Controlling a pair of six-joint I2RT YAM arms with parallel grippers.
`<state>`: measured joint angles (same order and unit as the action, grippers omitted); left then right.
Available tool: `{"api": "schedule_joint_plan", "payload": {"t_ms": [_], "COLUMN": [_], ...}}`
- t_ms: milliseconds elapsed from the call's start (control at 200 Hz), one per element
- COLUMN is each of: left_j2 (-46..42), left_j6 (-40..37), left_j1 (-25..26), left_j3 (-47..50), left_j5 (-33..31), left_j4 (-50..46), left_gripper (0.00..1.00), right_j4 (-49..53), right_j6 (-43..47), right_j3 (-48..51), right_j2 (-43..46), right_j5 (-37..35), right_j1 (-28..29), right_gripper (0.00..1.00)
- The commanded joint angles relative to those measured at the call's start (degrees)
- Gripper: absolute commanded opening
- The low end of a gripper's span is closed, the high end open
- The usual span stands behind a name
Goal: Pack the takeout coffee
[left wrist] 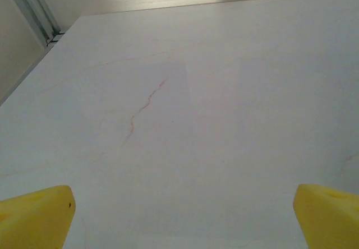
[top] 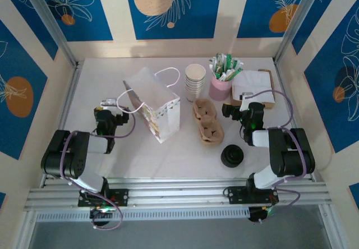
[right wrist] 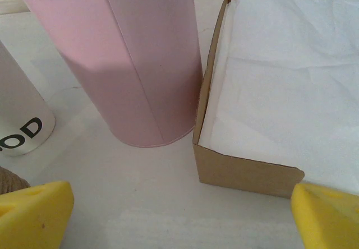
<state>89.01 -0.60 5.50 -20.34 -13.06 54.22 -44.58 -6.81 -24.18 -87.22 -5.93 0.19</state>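
bag (top: 154, 113) left of carrier (top: 206, 123), coffee (top: 231, 156) right

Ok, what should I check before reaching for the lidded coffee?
1. Right tool open and empty: ok.
2. Left tool open and empty: ok.
3. Small cup with round black plastic lid standing free on the white table: ok.
4. Right tool aimed at that cup: not ok, it faces the pink cylindrical tin.
5. White paper bag with handles upright: ok; mouth open: cannot tell.
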Motion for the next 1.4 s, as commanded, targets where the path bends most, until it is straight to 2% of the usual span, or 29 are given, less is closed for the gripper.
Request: {"api": "schedule_joint_plan", "payload": {"t_ms": [0, 610, 905, 1040, 1150, 1236, 1301, 1396], "left_j2": [0.4, 0.41, 0.37, -0.31, -6.07, -11.61, -15.21, -20.27], "left_j6": [-0.39, -0.45, -1.29, -1.33, -1.45, 0.43, 3.86, 13.37], "left_j1": [-0.44, -0.41, -0.41, -0.4, -0.31, -0.31, -0.31, -0.31], "left_j3": [-0.16, -0.22, -0.62, -1.18, -3.63, -5.12, -4.98, -4.88], "left_j5": [1.02, 1.04, 3.48, 3.41, 3.08, -0.72, -4.46, -10.77], "left_j4": [1.24, 1.33, 0.45, -1.06, -10.53, -18.2, -21.55, -27.33], "left_gripper": [1.0, 1.0, 1.0, 1.0, 1.0, 1.0, 1.0, 1.0], "right_j4": [-1.8, -1.72, -2.12, 0.04, 12.08, 24.08, 29.82, 40.6], "right_j6": [1.01, 0.96, 1.01, 1.23, -0.65, -4.97, -10.0, -15.77], "right_j3": [0.36, 0.37, 0.54, 1.08, -1.0, -3.85, -4.03, -4.98], "right_j2": [0.0, 0.03, 0.12, 4.08, 11.06, 15.39, 18.4, 24.69], "right_j5": [0.57, 0.62, 0.49, -5.49, -9.18, -13.28, -18.69, -20.69], "right_j1": [-0.11, -0.1, -0.03, 2.07, 3.06, 2.82, 2.68, 1.83], "right_gripper": [0.99, 0.99, 0.99, 0.99, 0.99, 0.99, 0.99, 0.99]}}
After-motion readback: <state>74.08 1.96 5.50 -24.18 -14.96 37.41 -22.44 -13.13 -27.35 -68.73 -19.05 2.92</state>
